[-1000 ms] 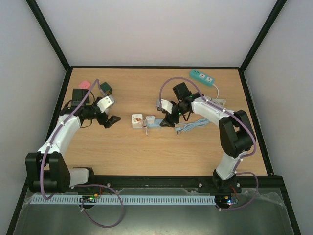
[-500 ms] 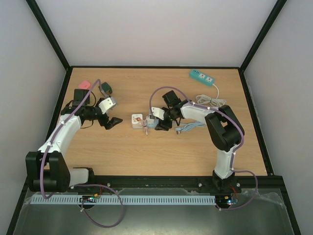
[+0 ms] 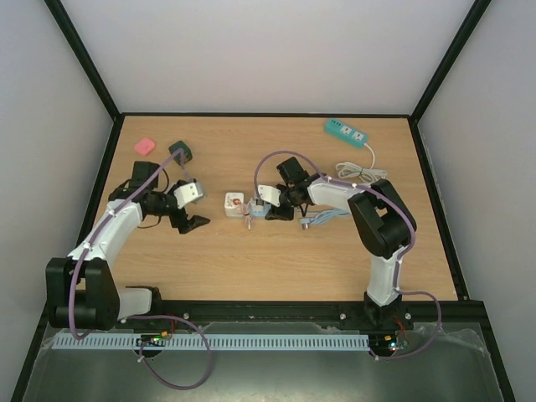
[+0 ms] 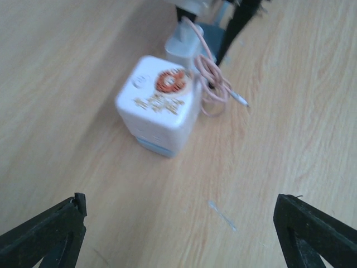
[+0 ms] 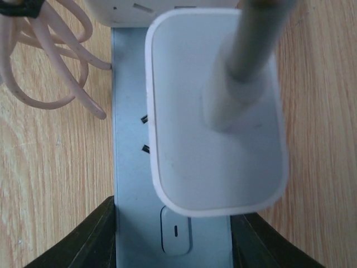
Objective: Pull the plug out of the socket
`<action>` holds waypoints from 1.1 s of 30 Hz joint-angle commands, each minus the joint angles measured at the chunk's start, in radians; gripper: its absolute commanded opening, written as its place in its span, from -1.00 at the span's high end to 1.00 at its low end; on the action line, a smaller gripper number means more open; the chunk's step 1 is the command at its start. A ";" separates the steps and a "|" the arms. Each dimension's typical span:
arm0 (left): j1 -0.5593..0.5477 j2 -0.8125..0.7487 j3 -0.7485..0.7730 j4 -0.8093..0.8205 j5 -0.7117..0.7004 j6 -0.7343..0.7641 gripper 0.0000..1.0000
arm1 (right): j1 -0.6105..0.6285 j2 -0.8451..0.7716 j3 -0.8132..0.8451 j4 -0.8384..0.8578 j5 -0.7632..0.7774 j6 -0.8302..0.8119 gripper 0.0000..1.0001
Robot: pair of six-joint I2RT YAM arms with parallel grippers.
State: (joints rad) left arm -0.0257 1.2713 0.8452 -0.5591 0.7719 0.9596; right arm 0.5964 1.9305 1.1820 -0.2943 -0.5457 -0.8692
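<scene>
Wood counter [image 3: 293, 260]: right claw [image 5: 174, 234] at sides of grey strip; next left claw to white cube, pull off socket [image 5: 129, 111]. Left claw [image 4: 178, 212] open, empty.

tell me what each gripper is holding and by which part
Left gripper: nothing, fingers open short of the white cube. Right gripper: fingers flank the long sides of the grey strip below the white plug; a real grip cannot be told.

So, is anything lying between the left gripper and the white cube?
No. Only bare table separates the left gripper from the white cube, and the left wrist view shows it plainly.
</scene>
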 commanded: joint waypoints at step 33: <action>-0.277 0.034 -0.154 0.206 -0.242 0.047 -0.64 | 0.179 -0.013 -0.183 0.083 -0.080 0.039 0.76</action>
State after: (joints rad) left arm -0.2863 1.3018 0.6689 -0.3550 0.5240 1.0065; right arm 0.7406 1.8725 1.0496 -0.1432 -0.5735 -0.8276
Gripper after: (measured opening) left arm 0.868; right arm 0.430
